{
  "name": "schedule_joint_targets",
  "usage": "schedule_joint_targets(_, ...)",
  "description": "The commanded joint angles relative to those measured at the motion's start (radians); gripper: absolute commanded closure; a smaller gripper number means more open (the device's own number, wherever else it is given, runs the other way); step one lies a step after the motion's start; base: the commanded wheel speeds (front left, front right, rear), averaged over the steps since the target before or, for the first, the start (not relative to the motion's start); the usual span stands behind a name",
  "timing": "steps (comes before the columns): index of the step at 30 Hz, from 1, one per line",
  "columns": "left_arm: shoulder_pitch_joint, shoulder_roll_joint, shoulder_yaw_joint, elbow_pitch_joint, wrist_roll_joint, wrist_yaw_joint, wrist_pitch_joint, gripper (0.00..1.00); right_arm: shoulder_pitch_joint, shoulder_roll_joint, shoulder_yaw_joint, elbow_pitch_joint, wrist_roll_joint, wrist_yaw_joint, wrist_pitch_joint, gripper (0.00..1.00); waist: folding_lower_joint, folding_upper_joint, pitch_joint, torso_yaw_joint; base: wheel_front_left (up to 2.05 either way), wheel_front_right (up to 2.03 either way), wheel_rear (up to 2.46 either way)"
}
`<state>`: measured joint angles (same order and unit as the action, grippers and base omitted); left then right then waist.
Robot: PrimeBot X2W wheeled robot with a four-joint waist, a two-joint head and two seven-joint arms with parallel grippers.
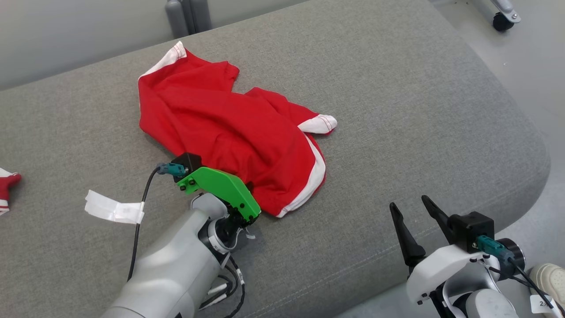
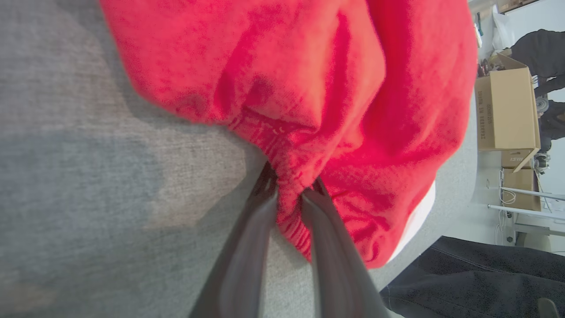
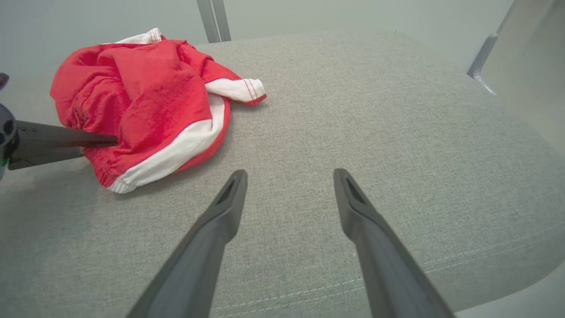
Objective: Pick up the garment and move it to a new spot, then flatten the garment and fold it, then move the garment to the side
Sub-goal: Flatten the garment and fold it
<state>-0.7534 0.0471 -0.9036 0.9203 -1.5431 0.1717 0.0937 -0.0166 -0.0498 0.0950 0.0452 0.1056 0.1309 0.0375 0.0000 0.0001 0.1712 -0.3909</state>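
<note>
crumpled red garment (image 1: 229, 132), woven grey cushion (image 1: 397, 110)

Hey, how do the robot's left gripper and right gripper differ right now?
The left gripper pinches a gathered edge of the red garment; the right gripper holds nothing, jaws spread wide. The left gripper sits at the cloth pile; the right gripper hangs over bare grey cushion, apart from it. The left gripper's wrist has a green cover, the right gripper's a white cover. Both have two long dark fingers.
</note>
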Motion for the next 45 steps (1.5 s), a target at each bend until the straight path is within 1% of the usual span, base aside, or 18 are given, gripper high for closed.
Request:
schedule_joint_targets(1,-0.015,0.006,-0.015,0.019,0.025,0.005,-0.011,1.00,-0.013,-0.001,-0.007,0.004,0.003,0.000,-0.008,0.00,0.0000,-0.0001,-0.002,0.011,0.00,0.00,0.00)
schedule_joint_targets(7,-0.045,0.021,-0.032,0.072,0.066,0.005,-0.066,1.00,-0.006,-0.001,-0.015,0.013,0.009,0.000,-0.013,0.00,0.0000,-0.0001,-0.022,0.047,0.00,0.00,0.00)
schedule_joint_targets(10,-0.062,0.050,-0.029,0.088,0.085,0.007,-0.101,1.00,0.002,-0.001,-0.016,0.020,0.009,0.000,-0.013,0.00,0.0000,-0.0001,-0.041,0.073,0.00,0.00,0.00)
schedule_joint_targets(15,-0.086,0.096,-0.022,0.084,0.096,0.015,-0.128,1.00,0.011,-0.001,-0.021,0.025,0.006,0.000,-0.007,0.00,0.0000,-0.0001,-0.078,0.110,0.00,0.00,0.00)
schedule_joint_targets(21,-0.103,0.162,-0.023,0.055,0.122,0.047,-0.151,1.00,0.030,-0.001,-0.025,0.021,-0.001,0.000,0.002,0.00,0.0000,-0.0001,-0.114,0.139,0.00,0.00,0.00)
schedule_joint_targets(23,-0.095,0.194,-0.027,0.034,0.136,0.068,-0.158,1.00,0.036,-0.001,-0.026,0.018,-0.005,0.000,0.011,0.00,0.0000,-0.0001,-0.130,0.145,0.00,0.00,0.00)
schedule_joint_targets(25,-0.076,0.213,-0.039,0.022,0.148,0.082,-0.151,1.00,0.041,-0.001,-0.025,0.014,-0.008,0.000,0.014,0.00,0.0000,-0.0001,-0.139,0.145,0.00,0.00,0.00)
schedule_joint_targets(26,-0.067,0.220,-0.049,0.014,0.155,0.085,-0.147,0.94,0.045,-0.001,-0.025,0.013,-0.009,0.000,0.018,0.00,0.0000,-0.0001,-0.144,0.145,0.00,0.00,0.00)
schedule_joint_targets(27,-0.061,0.225,-0.062,0.004,0.162,0.085,-0.142,0.37,0.049,-0.001,-0.025,0.012,-0.011,0.000,0.021,0.00,0.0000,-0.0001,-0.147,0.145,0.00,0.00,0.00)
schedule_joint_targets(28,-0.055,0.229,-0.071,-0.006,0.167,0.084,-0.140,0.00,0.051,-0.001,-0.025,0.010,-0.012,0.000,0.021,0.00,0.0000,-0.0001,-0.149,0.146,0.00,0.00,0.00)
schedule_joint_targets(31,-0.029,0.246,-0.105,-0.026,0.194,0.078,-0.124,0.00,0.052,-0.001,-0.025,0.005,-0.014,0.000,0.026,0.00,0.0000,-0.0001,-0.155,0.147,0.00,0.00,0.00)
schedule_joint_targets(34,-0.008,0.258,-0.130,-0.060,0.214,0.044,-0.117,0.00,0.057,-0.002,-0.028,-0.001,-0.013,0.000,0.032,0.00,0.0000,-0.0001,-0.162,0.150,0.00,0.00,0.00)
schedule_joint_targets(37,0.017,0.280,-0.141,-0.089,0.220,0.011,-0.141,0.00,0.059,-0.001,-0.033,-0.010,-0.006,0.000,0.034,0.00,0.0000,-0.0001,-0.169,0.160,0.00,0.00,0.00)
schedule_joint_targets(40,0.037,0.289,-0.118,-0.118,0.228,0.000,-0.235,0.00,0.060,-0.002,-0.052,-0.014,0.042,0.000,0.026,0.00,0.0000,-0.0001,-0.177,0.176,0.00,0.00,0.00)
schedule_joint_targets(42,0.064,0.294,-0.101,-0.140,0.238,-0.012,-0.307,0.00,0.052,-0.001,-0.063,-0.013,0.052,0.000,0.020,0.00,0.0000,-0.0001,-0.184,0.188,0.00,0.00,0.00)
schedule_joint_targets(45,0.102,0.303,-0.060,-0.185,0.263,-0.033,-0.352,0.00,0.034,-0.002,-0.097,-0.002,0.041,0.000,0.013,0.00,0.0000,-0.0001,-0.192,0.210,0.00,0.00,0.00)
